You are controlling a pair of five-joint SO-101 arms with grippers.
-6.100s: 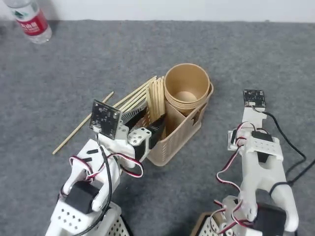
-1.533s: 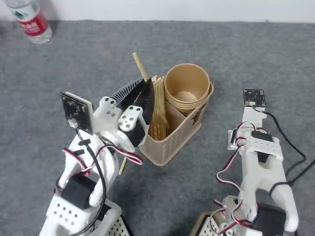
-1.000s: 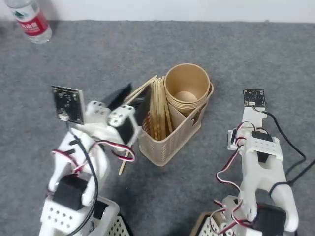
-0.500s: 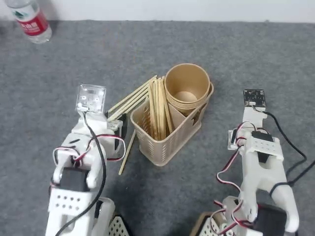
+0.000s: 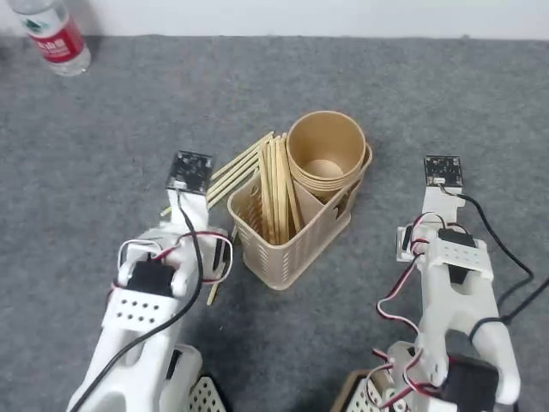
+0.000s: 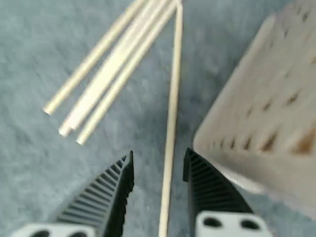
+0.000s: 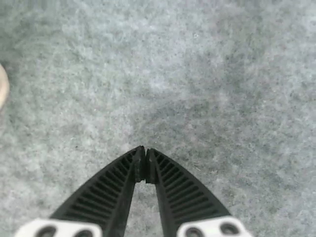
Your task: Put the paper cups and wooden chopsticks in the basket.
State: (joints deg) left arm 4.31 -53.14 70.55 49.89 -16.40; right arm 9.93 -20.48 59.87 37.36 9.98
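A beige basket (image 5: 296, 245) stands mid-table with stacked paper cups (image 5: 326, 156) in its far compartment and several wooden chopsticks (image 5: 274, 193) in the near one, others lying loose on the carpet to the left. One loose chopstick (image 6: 170, 133) lies on the carpet against the basket wall (image 6: 266, 113); its end (image 5: 213, 292) shows beside the left arm (image 5: 167, 266). My left gripper (image 6: 159, 157) is open just above the carpet, one finger on each side of that chopstick. My right gripper (image 7: 143, 153) is shut and empty over bare carpet, right of the basket.
A water bottle (image 5: 53, 34) stands at the far left corner. Ends of loose chopsticks lie close ahead of the left gripper. The right arm (image 5: 448, 253) stands apart from the basket, with grey carpet all around.
The left arm let chopsticks go into the basket, pulled back to the left, then came down over a loose chopstick beside the basket. The right arm has stayed still.
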